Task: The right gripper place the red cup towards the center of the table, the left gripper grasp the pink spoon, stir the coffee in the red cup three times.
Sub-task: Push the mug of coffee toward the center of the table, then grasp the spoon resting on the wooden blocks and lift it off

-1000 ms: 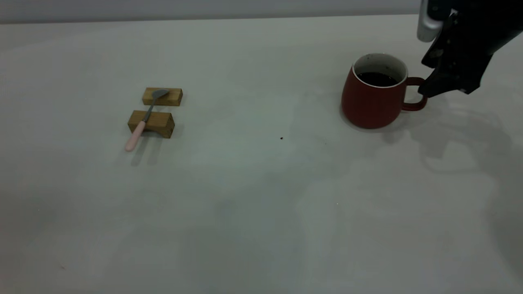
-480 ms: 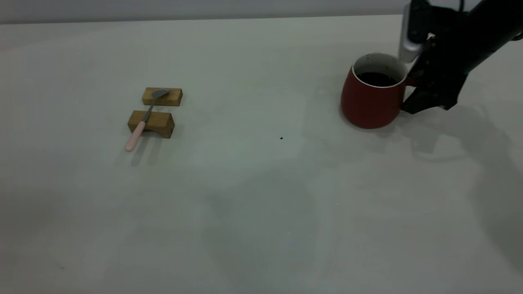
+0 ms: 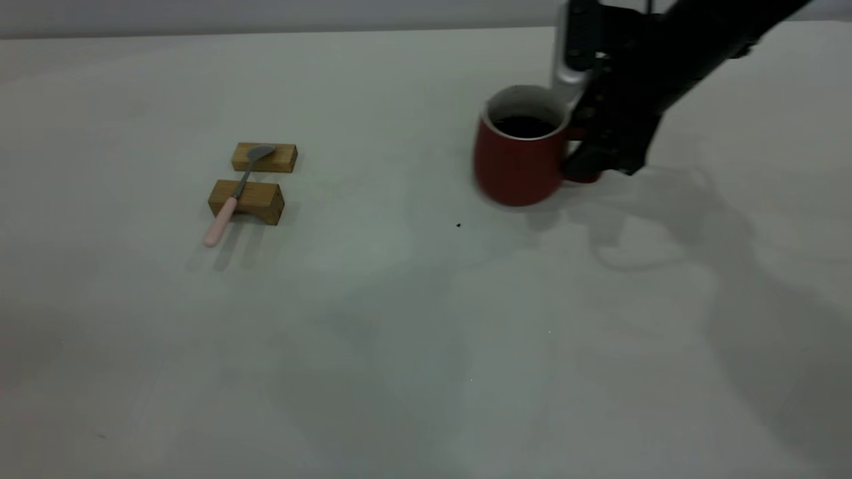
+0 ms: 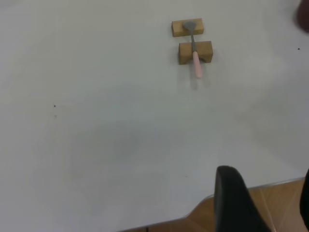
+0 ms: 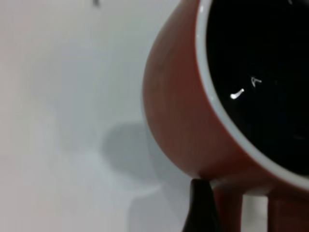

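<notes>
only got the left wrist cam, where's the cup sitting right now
observer: The cup is right of the table's middle, far from the spoon.
operator: anything holding it
observer: Yes, the right gripper is at its handle.
operator: is it full
observer: Dark coffee shows inside, a little below the top.
</notes>
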Controlling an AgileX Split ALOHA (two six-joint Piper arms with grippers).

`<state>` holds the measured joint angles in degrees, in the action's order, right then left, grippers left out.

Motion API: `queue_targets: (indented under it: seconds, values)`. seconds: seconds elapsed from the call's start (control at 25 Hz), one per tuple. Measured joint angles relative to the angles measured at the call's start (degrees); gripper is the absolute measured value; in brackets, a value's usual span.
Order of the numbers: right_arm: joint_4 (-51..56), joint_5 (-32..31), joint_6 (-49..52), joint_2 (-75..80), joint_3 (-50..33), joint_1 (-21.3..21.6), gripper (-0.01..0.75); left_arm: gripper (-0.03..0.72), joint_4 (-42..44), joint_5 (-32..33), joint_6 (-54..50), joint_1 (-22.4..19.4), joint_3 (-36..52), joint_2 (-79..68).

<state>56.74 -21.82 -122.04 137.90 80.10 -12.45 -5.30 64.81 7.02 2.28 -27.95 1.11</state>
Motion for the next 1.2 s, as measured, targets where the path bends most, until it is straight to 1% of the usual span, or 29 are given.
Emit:
queue_targets:
  seconds: [0.24, 0.36, 0.48, 0.6, 0.68, 0.76, 0.84, 1.0, 1.08, 1.2]
  values:
    - [4.49, -0.14, 0.00, 1.79, 3.25, -5.42, 0.587, 0.411, 0.00, 0.00, 0.00, 0.00, 0.00, 0.00]
    - [6.61, -0.13, 0.00, 2.06, 4.31, -7.32, 0.587, 0.411, 0.00, 0.00, 0.00, 0.00, 0.00, 0.00]
    - [7.82, -0.99, 1.00, 1.95, 4.47, -7.70, 0.587, 0.411, 0.00, 0.00, 0.00, 0.00, 0.00, 0.00]
    - [6.02, -2.23, 7.19, 0.93, 4.47, -6.80, 0.587, 0.411, 0.00, 0.00, 0.00, 0.00, 0.00, 0.00]
    - [3.02, -4.95, 14.32, -1.26, 4.47, -5.40, 0.587, 0.411, 0.00, 0.00, 0.00, 0.00, 0.00, 0.00]
    - [-0.52, -8.69, 24.38, -4.17, 4.47, -3.97, 0.587, 0.411, 0.00, 0.00, 0.00, 0.00, 0.00, 0.00]
    - [-3.43, -13.46, 35.89, -7.94, 4.47, -2.78, 0.587, 0.411, 0.00, 0.00, 0.00, 0.00, 0.00, 0.00]
    - [-10.53, -22.64, 64.12, -15.85, 4.47, -1.99, 0.587, 0.411, 0.00, 0.00, 0.00, 0.00, 0.00, 0.00]
    - [-16.32, -27.63, 77.66, -20.48, 4.47, -1.99, 0.587, 0.411, 0.00, 0.00, 0.00, 0.00, 0.00, 0.00]
    - [-29.35, -35.20, 94.05, -26.96, 4.47, -3.00, 0.587, 0.411, 0.00, 0.00, 0.00, 0.00, 0.00, 0.00]
